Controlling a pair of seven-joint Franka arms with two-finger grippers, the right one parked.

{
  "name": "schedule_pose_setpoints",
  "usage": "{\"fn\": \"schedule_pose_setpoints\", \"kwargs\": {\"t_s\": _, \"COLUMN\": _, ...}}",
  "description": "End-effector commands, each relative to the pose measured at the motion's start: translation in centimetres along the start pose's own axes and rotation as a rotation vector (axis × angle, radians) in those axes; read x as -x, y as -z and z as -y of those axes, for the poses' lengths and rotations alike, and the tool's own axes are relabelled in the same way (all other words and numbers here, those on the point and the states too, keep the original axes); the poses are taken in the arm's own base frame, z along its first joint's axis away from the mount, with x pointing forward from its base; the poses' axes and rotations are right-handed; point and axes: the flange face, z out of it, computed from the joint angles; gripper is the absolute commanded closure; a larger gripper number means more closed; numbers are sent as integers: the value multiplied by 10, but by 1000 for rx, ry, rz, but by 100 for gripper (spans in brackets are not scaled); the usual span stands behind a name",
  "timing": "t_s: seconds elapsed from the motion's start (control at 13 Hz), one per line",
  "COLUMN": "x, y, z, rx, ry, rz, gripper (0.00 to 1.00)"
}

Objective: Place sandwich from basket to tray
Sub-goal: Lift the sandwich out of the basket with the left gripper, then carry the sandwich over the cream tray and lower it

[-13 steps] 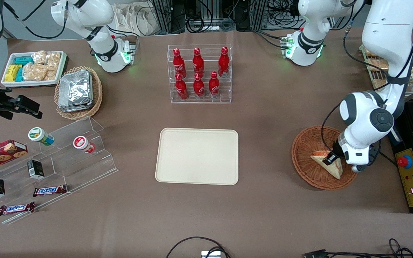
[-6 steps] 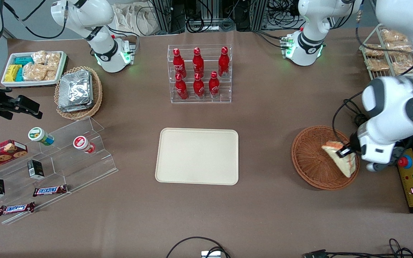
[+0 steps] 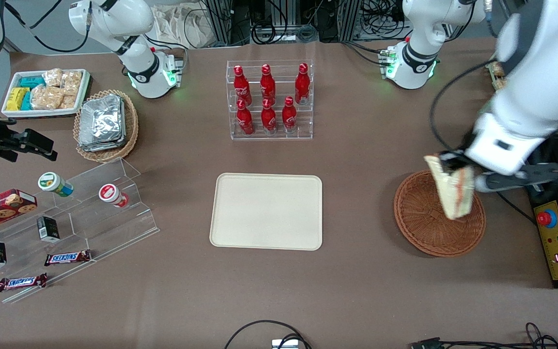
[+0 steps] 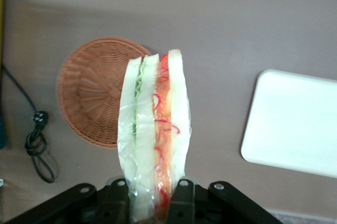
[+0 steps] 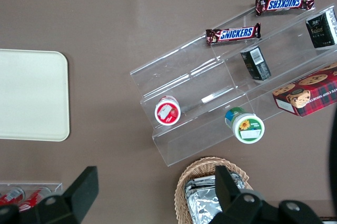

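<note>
Gripping the sandwich above the basket, the pincer is closed; wrist view reveals green filling.

Six red bottles, two Snickers bars, two wicker baskets.

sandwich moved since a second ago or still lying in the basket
Yes. The gripper has lifted the sandwich clear of the basket; it now hangs above the basket's rim nearer the bottle rack.
</note>
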Motion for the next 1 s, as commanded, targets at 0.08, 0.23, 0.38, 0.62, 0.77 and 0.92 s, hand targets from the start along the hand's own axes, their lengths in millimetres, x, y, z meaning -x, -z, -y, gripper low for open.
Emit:
{"fn": "schedule_pose_setpoints", "kwargs": {"t_s": 0.08, "x": 23, "y": -36, "z": -118, "rx": -34, "ry": -62, "rz": 12, "gripper": 100}}
{"fn": "schedule_pose_setpoints", "kwargs": {"t_s": 0.23, "x": 37, "y": -80, "z": -177, "rx": -46, "ry": -98, "rz": 28, "gripper": 100}}
{"fn": "schedule_pose_setpoints", "kwargs": {"t_s": 0.38, "x": 39, "y": -132, "z": -215, "rx": -28, "ry": -123, "rz": 34, "gripper": 100}}
{"fn": "schedule_pose_setpoints", "kwargs": {"t_s": 0.62, "x": 40, "y": -205, "z": -262, "rx": 3, "ry": -100, "rz": -8, "gripper": 100}}
{"fn": "schedule_pose_setpoints", "kwargs": {"t_s": 0.77, "x": 34, "y": -242, "z": -270, "rx": 25, "ry": -97, "rz": -38, "gripper": 100}}
{"fn": "schedule_pose_setpoints", "kwargs": {"t_s": 0.92, "x": 32, "y": -281, "z": -274, "rx": 1, "ry": -114, "rz": -51, "gripper": 100}}
